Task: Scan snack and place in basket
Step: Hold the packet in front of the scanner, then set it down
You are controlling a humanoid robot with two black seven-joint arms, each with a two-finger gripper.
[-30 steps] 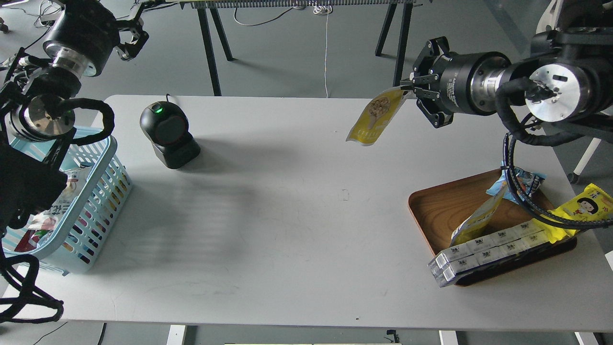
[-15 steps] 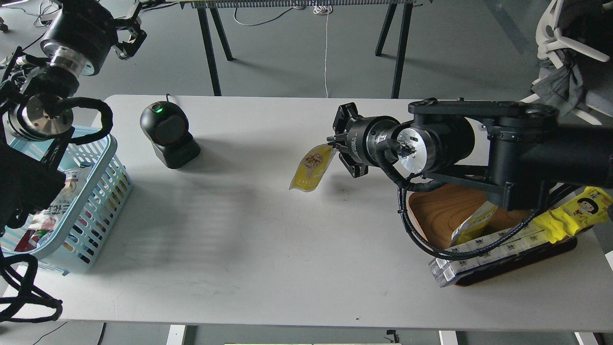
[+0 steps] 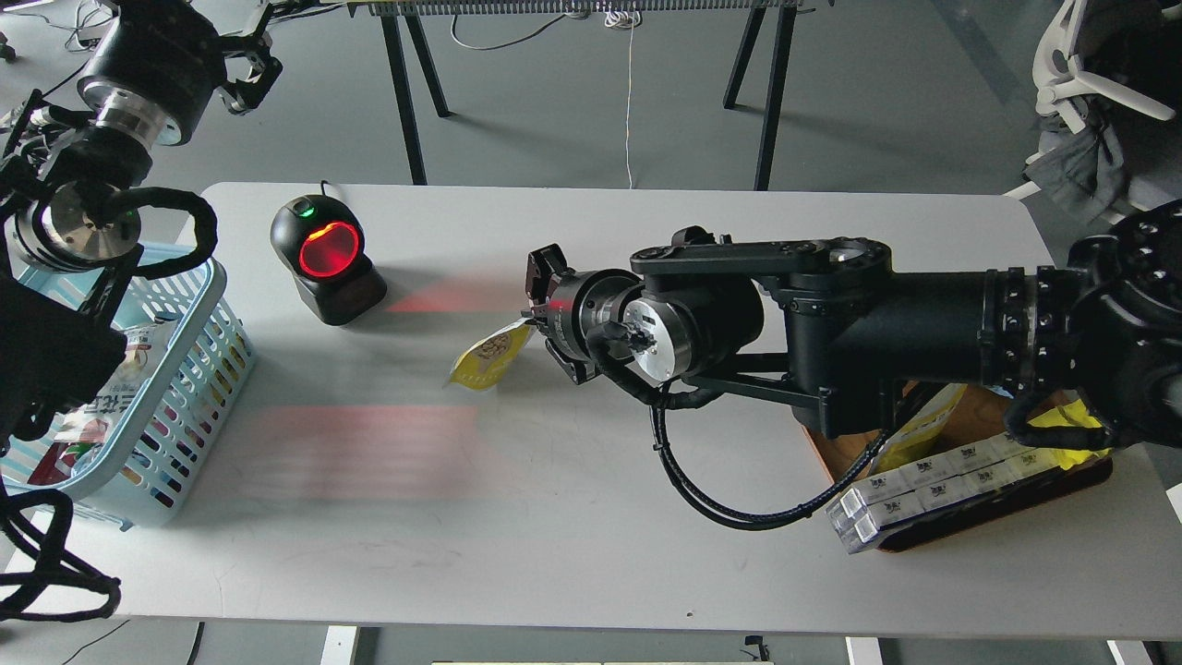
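My right gripper (image 3: 534,319) is shut on the top edge of the snack (image 3: 488,356), a flat pouch whose yellow part with beige beans hangs down, just above the table middle. It faces the black scanner (image 3: 325,259), whose window glows red; red light falls on the table. The light blue basket (image 3: 189,388) stands at the table's left edge with several packets inside. My left gripper (image 3: 247,69) is raised at the top left, beyond the table's far edge; its fingers look spread and hold nothing.
A brown wooden tray (image 3: 997,513) at the right holds a clear box of white packets (image 3: 933,485), a yellow pouch (image 3: 914,439) and a long yellow wrapper (image 3: 1076,429), partly hidden by my right arm. Black table legs stand behind the white table (image 3: 572,517).
My right arm has swung left and down across the table, carrying the snack toward the scanner. The scanner's window has turned from dark to red. The left arm has barely moved.
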